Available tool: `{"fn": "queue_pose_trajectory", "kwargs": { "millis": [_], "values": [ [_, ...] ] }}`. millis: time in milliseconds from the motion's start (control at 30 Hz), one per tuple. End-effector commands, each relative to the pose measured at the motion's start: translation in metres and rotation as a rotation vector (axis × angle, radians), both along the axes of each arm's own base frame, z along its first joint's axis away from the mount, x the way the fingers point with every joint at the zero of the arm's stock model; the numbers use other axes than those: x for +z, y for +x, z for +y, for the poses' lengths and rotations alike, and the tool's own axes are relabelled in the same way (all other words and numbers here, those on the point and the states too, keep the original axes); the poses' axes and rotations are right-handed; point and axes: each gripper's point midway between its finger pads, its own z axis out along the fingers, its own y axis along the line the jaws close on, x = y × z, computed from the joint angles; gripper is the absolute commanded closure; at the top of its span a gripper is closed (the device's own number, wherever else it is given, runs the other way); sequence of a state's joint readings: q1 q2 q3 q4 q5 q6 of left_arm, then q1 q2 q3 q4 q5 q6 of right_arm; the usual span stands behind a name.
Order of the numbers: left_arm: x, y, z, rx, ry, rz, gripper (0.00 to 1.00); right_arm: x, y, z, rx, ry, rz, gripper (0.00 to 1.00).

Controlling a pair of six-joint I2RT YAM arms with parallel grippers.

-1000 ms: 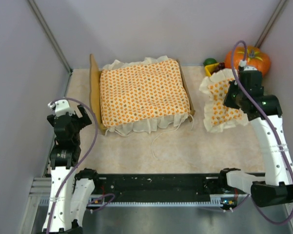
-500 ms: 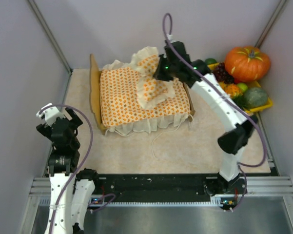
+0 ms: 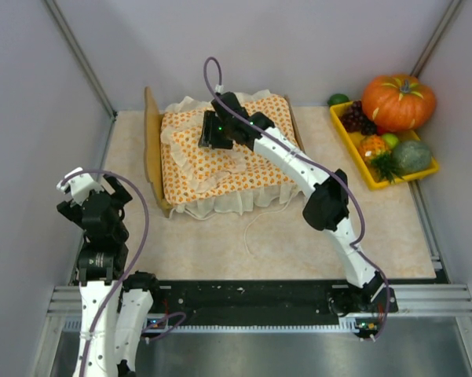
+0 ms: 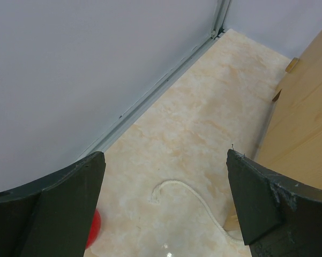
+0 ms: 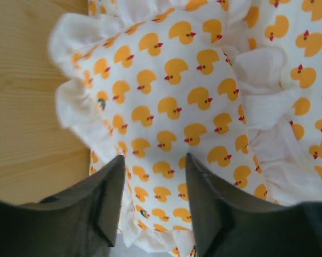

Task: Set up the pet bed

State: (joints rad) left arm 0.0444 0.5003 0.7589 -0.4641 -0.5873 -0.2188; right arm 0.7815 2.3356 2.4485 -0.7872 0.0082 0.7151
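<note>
The right pincer (image 3: pixel 210 132) just brought the small orange-dotted frilly pillow (image 3: pixel 193 155) onto the light-wood pet bed (image 3: pixel 151 145) at the back and opened, so the bed looks done; the left pincer (image 3: pixel 90 188) hangs open.

1. Pet bed (image 3: pixel 151 149): light wood, at the table's (image 3: pixel 204 243) far-left part, headboard toward the left edge.
2. Bedspread (image 3: pixel 239 177): orange-dotted, white ruffle, covering the bed.
3. Pillow (image 3: pixel 190 157): same print, on the bedspread just beside the headboard.
4. Right gripper (image 3: pixel 210 135): over the pillow's far side; jaw state unreadable from above.
5. Left gripper (image 3: pixel 93 187): near the left edge, fingers spread, holding nothing.
6. White cord (image 3: pixel 255 220): loose on the table, before the bed.
7. Yellow tray (image 3: pixel 352 148): along the right edge, holding fruit.
8. Pumpkin (image 3: pixel 399 100): far-right corner.
</note>
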Motion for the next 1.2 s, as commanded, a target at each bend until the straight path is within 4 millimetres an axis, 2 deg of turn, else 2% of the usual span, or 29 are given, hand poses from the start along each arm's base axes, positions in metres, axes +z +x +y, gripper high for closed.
{"fn": "queue_pose_trajectory", "kwargs": {
  "millis": [0,67,167,333,467,500,567,600,700,733,900,933,967,1033,1067,1167],
  "values": [
    [0.007,0.007,-0.001,-0.012,0.001,-0.037,0.01,0.075,0.001,0.020,0.153,0.099,-0.247,0.37],
    [0.006,0.008,-0.002,-0.018,0.001,-0.033,0.01,0.081,0.000,0.009,0.174,0.034,-0.316,0.31],
    [0.006,0.009,-0.003,-0.026,0.000,-0.032,0.01,0.078,-0.002,0.000,0.230,-0.038,-0.371,0.30],
    [0.004,0.011,-0.005,-0.038,-0.001,-0.024,0.01,0.051,-0.007,-0.011,0.322,-0.221,-0.434,0.30],
    [0.004,0.012,-0.005,-0.039,0.001,-0.020,0.01,0.039,-0.012,0.001,0.390,-0.219,-0.428,0.29],
    [0.004,0.012,-0.004,-0.037,0.001,-0.019,0.01,0.029,-0.010,0.003,0.389,-0.232,-0.413,0.28],
    [0.002,0.011,-0.005,-0.039,0.001,-0.016,0.01,0.025,-0.010,0.008,0.397,-0.235,-0.416,0.28],
    [0.003,0.011,-0.005,-0.039,0.003,-0.020,0.01,0.016,-0.010,0.012,0.401,-0.246,-0.407,0.28],
    [0.003,0.012,-0.005,-0.042,0.002,-0.020,0.01,0.011,-0.010,0.018,0.412,-0.250,-0.411,0.29],
    [0.003,0.012,-0.005,-0.045,0.002,-0.017,0.01,0.002,-0.009,0.021,0.415,-0.255,-0.400,0.29],
    [0.003,0.012,-0.006,-0.048,0.002,-0.017,0.01,-0.014,-0.003,0.020,0.394,-0.308,-0.401,0.32],
    [0.002,0.013,-0.006,-0.050,0.001,-0.016,0.01,-0.013,-0.002,0.020,0.397,-0.319,-0.412,0.34],
    [0.002,0.013,-0.006,-0.052,0.003,-0.015,0.01,-0.014,0.001,0.018,0.390,-0.327,-0.415,0.47],
    [0.002,0.013,-0.006,-0.052,0.003,-0.016,0.01,-0.007,0.001,0.020,0.389,-0.319,-0.432,0.63],
    [0.002,0.013,-0.006,-0.052,0.004,-0.016,0.01,-0.002,-0.001,0.022,0.393,-0.306,-0.440,0.77],
    [0.003,0.013,-0.006,-0.054,0.005,-0.016,0.01,0.018,-0.005,0.030,0.385,-0.290,-0.487,1.00]
  ]
}}
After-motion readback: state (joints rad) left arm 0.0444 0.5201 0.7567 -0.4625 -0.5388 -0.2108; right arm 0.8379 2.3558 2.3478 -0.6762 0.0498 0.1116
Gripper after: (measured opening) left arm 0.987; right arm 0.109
